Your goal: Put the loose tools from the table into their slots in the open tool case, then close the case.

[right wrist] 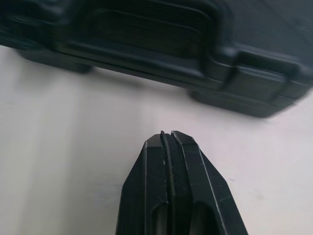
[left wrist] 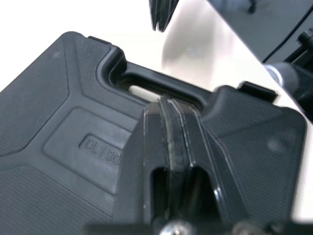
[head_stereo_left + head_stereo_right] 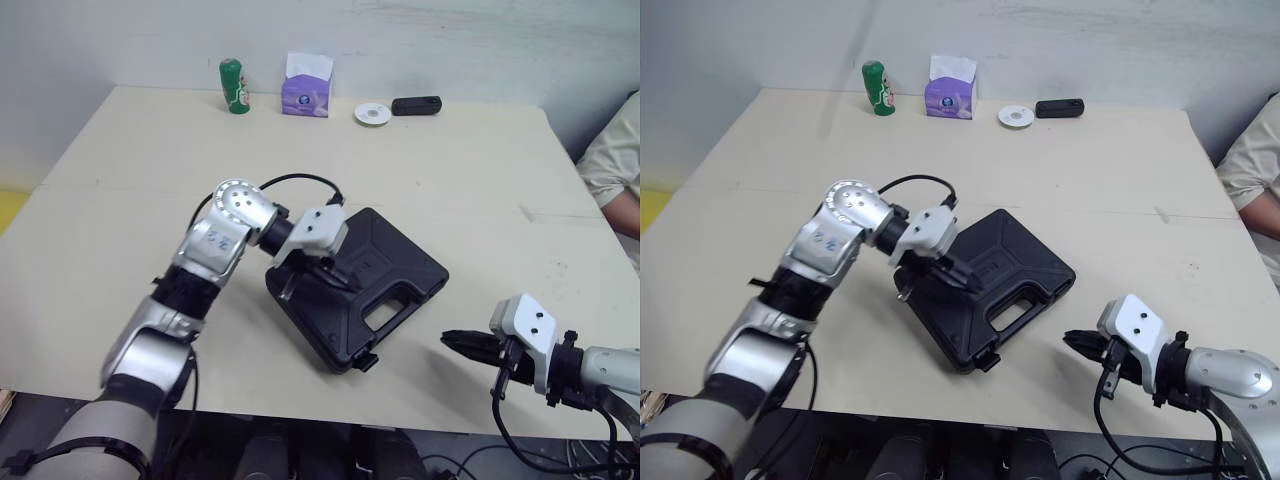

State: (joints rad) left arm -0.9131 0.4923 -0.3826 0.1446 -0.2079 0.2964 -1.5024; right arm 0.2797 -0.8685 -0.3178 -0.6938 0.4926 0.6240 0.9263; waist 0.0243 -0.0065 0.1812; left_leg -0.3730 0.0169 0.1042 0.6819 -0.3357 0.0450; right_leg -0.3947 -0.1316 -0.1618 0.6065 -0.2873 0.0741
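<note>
Lying near the middle of the table (image 3: pixel 120 200), the tool case (image 3: pixel 385 285) is showing its lid fully down. The stowing and closing are therefore looking done, as the other items, a green can (image 3: pixel 233 86) and a tissue box (image 3: pixel 307 92), are sitting at the far edge. The left gripper (image 2: pixel 171 103), its 2 fingers pressed together on nothing, is moving above the lid's middle, and the right gripper (image 3: pixel 452 342), likewise closed and empty, is hovering just near-right of the case. I cannot tell whether the near-edge latches are snapped, so that step is possibly remaining.
</note>
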